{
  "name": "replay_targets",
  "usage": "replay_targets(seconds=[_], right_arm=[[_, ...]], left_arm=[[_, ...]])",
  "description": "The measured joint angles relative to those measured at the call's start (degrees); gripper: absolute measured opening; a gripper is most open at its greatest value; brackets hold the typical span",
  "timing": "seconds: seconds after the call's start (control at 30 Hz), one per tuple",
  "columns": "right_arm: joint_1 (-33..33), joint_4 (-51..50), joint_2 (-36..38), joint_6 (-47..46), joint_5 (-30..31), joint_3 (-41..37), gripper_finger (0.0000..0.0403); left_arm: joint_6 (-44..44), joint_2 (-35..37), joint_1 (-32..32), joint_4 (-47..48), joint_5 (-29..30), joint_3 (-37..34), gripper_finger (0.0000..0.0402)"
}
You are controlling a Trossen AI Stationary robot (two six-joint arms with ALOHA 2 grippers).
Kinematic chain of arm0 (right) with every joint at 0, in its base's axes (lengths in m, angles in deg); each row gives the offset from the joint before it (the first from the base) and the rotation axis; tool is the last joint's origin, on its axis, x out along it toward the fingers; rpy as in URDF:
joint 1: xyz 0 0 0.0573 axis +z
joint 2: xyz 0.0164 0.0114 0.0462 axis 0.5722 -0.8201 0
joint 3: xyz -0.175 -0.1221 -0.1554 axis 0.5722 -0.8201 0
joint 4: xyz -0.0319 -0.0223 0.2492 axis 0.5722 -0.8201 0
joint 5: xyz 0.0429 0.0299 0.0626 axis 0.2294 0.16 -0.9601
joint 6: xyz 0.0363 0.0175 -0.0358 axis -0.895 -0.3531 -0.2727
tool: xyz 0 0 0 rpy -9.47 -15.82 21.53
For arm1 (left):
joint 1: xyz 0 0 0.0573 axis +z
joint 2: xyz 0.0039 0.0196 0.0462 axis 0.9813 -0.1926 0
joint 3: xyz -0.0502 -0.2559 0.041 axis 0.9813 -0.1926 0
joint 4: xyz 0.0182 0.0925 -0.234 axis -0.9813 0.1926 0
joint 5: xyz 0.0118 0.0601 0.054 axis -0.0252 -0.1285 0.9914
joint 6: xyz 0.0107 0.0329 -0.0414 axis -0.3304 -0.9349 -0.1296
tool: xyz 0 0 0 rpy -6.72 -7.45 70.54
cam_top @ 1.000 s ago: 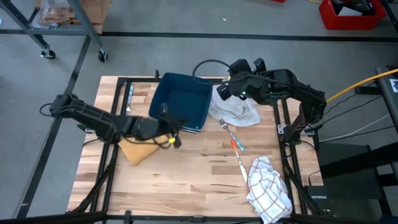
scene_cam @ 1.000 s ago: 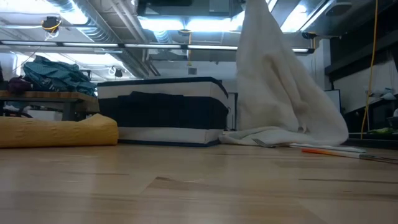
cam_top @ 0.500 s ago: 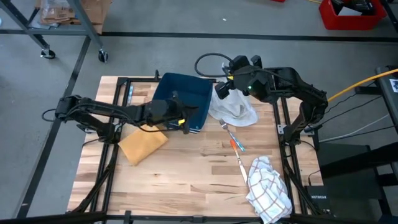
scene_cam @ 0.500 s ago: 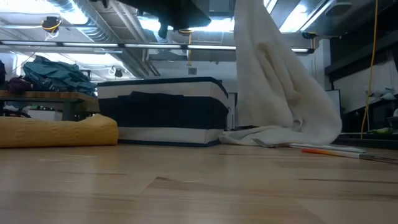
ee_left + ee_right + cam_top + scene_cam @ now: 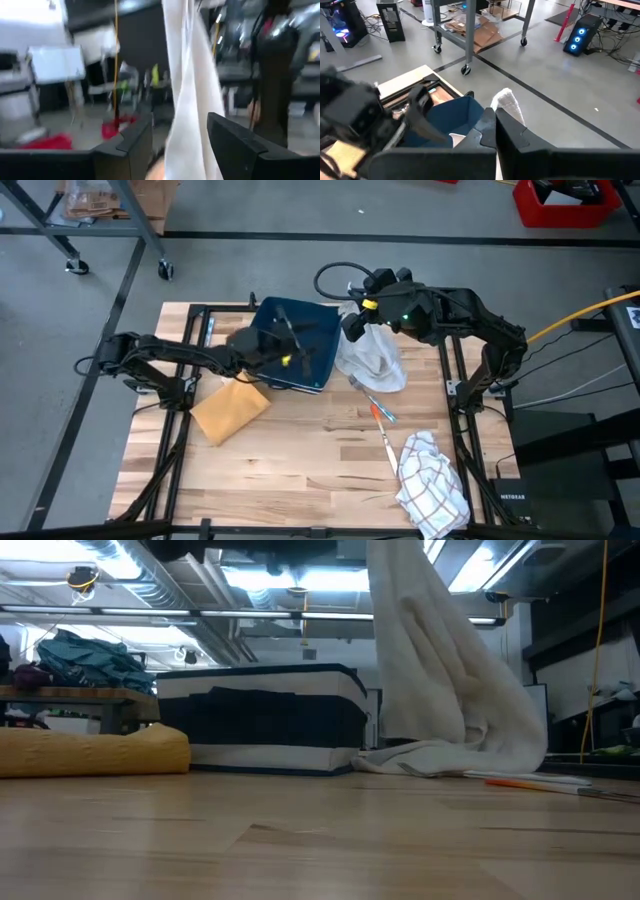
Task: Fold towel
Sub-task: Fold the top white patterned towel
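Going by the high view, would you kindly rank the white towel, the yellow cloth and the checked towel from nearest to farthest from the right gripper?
Measured from the right gripper, at the table's far edge:
1. White towel: hanging from that gripper, beside the blue bin.
2. Yellow cloth: on the table's left side, under the left arm.
3. Checked towel: crumpled at the near right corner.

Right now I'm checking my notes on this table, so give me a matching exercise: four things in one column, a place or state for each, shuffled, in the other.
Things:
1. white towel
2. yellow cloth
3. checked cloth
4. blue bin

Places or states:
A. crumpled near the table's front right corner
B. hanging from the right end effector
C. flat on the table's left side
D. at the back of the table, under the left end effector

Pairs: 1-B, 2-C, 3-A, 4-D
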Motion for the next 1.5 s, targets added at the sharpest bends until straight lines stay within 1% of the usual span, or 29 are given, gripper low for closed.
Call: replay_targets(seconds=[0.1, 0.2, 0.27, 0.47, 0.63, 0.83, 1.03, 1.1, 1.3, 1.5], right_arm=[[0.0, 0.1, 0.0, 0.0, -1.3, 0.0, 0.0000], [0.0, 0.2, 0.0, 0.0, -2.5, 0.0, 0.0000], [0.0, 0.6, 0.0, 0.0, -2.7, 0.0, 0.0000], [0.0, 4.5, 0.0, 0.0, -3.5, 0.0, 0.0000], [0.0, 7.1, 0.0, 0.0, -4.5, 0.0, 0.0000], [0.0, 7.6, 0.0, 0.0, -4.5, -0.1, 0.0000], [0.0, 7.5, 0.0, 0.0, -4.6, -0.1, 0.0000], [0.0, 7.3, 0.0, 0.0, -4.5, -0.1, 0.0000], [0.0, 7.2, 0.0, 0.6, -4.5, -0.1, 0.0000], [0.0, 7.3, 0.0, 1.7, -4.5, -0.1, 0.0000]], left_arm=[[1.5, 0.0, 2.2, -3.8, -6.0, 0.1, 0.0174], [5.5, 0.0, 4.3, -3.5, -11.1, 1.2, 0.0167], [6.5, 0.0, 5.2, -3.6, -14.5, 2.0, 0.0163], [6.1, 0.0, 5.9, -2.8, -21.2, 4.6, 0.0154], [6.1, -1.8, 5.9, -1.5, -21.7, 6.8, 0.0152], [5.7, -5.3, 5.9, -1.2, -23.0, 9.1, 0.0152], [4.5, -8.6, 5.9, 2.9, -23.1, 9.6, 0.0152], [4.2, -9.2, 5.9, 6.2, -23.5, 9.6, 0.0152], [-0.1, -9.6, 5.7, 18.2, -25.2, 9.5, 0.0152], [-3.8, -9.6, 4.8, 26.4, -25.2, 9.6, 0.0152]])
